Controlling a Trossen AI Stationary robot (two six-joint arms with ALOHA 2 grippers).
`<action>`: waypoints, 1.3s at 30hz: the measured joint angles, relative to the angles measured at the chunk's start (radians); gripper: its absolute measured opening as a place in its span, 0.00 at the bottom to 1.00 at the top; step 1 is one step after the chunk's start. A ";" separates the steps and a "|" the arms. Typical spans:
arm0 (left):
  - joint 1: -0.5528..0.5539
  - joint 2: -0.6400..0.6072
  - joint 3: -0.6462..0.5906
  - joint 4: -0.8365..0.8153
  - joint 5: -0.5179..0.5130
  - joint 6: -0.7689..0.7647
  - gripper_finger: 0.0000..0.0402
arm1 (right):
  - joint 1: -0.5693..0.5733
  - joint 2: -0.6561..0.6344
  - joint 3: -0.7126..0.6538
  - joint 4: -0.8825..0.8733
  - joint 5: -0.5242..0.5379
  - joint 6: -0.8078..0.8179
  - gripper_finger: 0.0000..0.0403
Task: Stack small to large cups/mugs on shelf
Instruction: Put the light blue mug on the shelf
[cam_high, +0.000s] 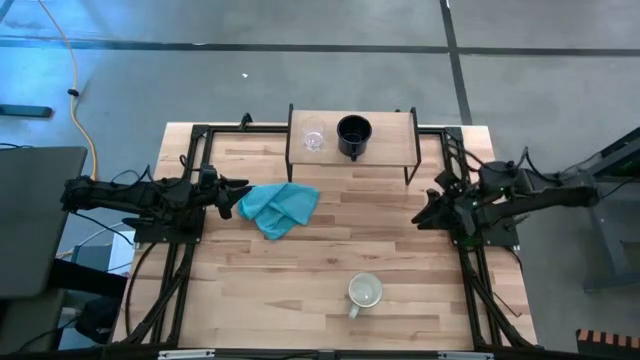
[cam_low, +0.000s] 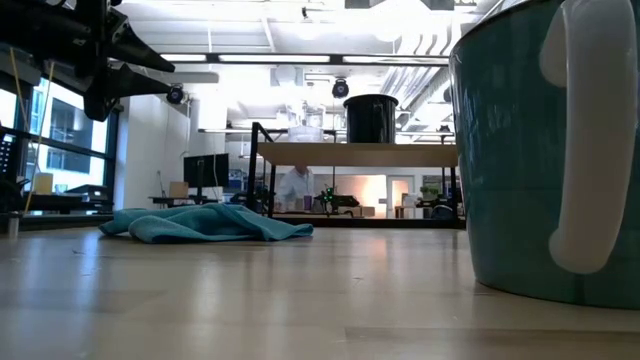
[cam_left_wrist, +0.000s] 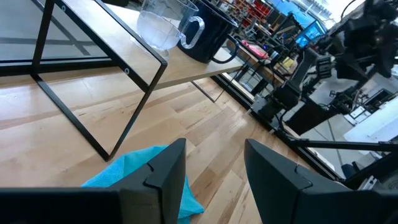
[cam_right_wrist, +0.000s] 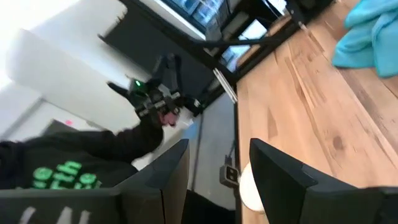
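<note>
Left gripper (cam_high: 244, 190) spread, empty, by the teal cloth (cam_high: 280, 208) | right gripper (cam_high: 421, 217) spread, empty | glass cup (cam_high: 313, 139), black mug (cam_high: 353, 134) on shelf (cam_high: 395, 128) | green mug (cam_high: 364, 292) on table (far from both) | risk: overreach tips it; a jolt topples the glass.

A low shelf (cam_high: 395, 125) made of a light wood board on thin black legs stands at the far edge of the table. On it, a small clear glass cup (cam_high: 313, 139) stands upright. Just beside it stands a black mug with a handle (cam_high: 353, 134), also upright. A teal-green mug with a handle (cam_high: 364, 292) stands alone on the table, well apart from the shelf, near the front edge.
</note>
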 joint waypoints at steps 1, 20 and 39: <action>0.000 0.000 0.000 0.000 0.000 0.000 0.38 | 0.025 0.021 0.021 -0.024 0.022 -0.009 0.40; 0.000 0.000 0.000 -0.002 0.000 0.003 0.38 | 0.412 0.427 0.446 -0.447 0.364 0.092 0.40; 0.000 0.000 0.000 -0.002 0.020 0.003 0.38 | 0.597 0.706 0.521 -0.458 0.494 0.324 0.40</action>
